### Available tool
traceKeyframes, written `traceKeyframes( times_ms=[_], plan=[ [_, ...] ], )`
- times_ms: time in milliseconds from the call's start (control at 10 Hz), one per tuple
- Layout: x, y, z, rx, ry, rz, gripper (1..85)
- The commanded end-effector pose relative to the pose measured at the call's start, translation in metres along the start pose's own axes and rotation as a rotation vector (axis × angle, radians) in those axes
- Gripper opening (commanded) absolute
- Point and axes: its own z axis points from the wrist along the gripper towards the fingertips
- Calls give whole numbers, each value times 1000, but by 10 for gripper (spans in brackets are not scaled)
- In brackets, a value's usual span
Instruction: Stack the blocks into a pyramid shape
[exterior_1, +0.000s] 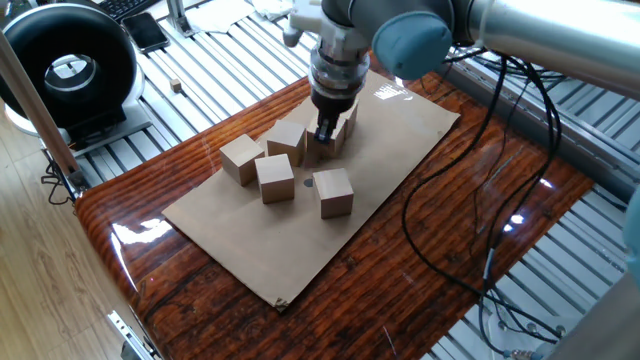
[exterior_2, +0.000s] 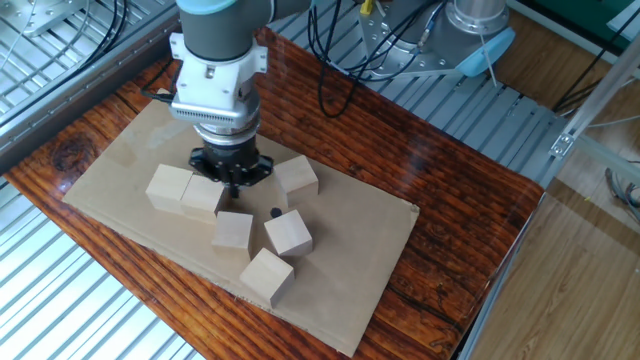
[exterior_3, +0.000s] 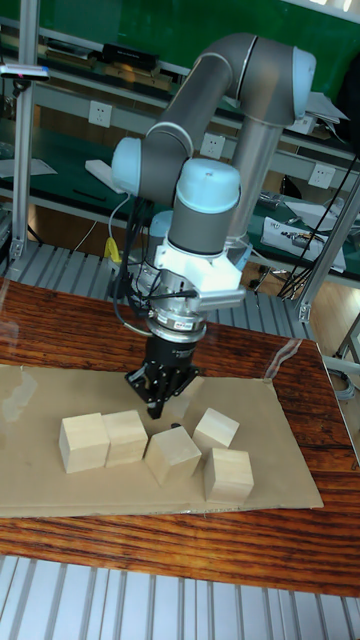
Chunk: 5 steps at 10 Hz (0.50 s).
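My arm (exterior_3: 250, 90) is built of smooth silver-grey tubes joined by round pale blue caps (exterior_3: 208, 186). A white wrist collar (exterior_2: 213, 82) sits above a ribbed silver ring. Below it hangs my small black gripper (exterior_3: 160, 392) with short black fingers (exterior_3: 152, 400). Black cables (exterior_3: 128, 300) loop beside the wrist.
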Motion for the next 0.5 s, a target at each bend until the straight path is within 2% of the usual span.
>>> traceKeyframes(
  times_ms=[0, 300, 400],
  plan=[
    [2, 39, 0, -101, -18, 109, 10],
    [-20, 52, -7, -121, -49, 153, 10],
    [-27, 54, -10, -115, -58, 161, 10]
  ],
)
